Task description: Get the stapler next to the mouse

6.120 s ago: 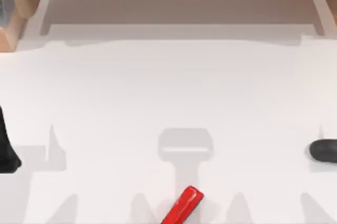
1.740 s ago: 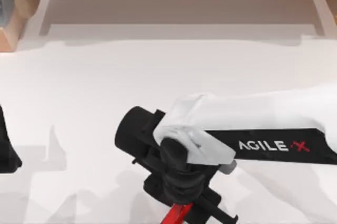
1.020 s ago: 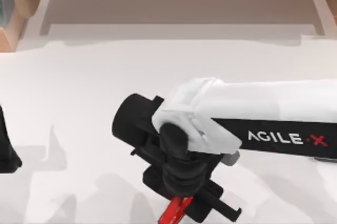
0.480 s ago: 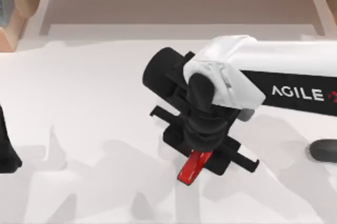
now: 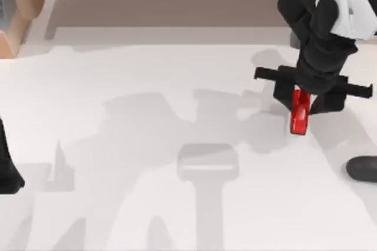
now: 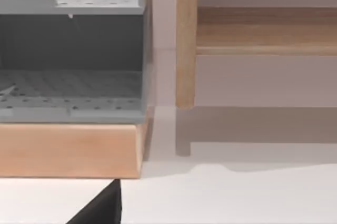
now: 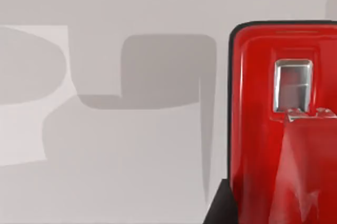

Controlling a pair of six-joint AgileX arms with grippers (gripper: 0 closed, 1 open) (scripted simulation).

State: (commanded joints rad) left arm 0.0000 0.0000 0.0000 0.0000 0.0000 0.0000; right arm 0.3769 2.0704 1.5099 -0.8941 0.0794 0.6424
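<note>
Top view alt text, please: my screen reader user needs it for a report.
The right gripper, near the table's far right, holds the red stapler lifted, pointing toward the dark mouse at the right edge. A black object sits at the left edge.

We find no readable text, label, brand, number or sign on anything here, in the top view or either wrist view.
</note>
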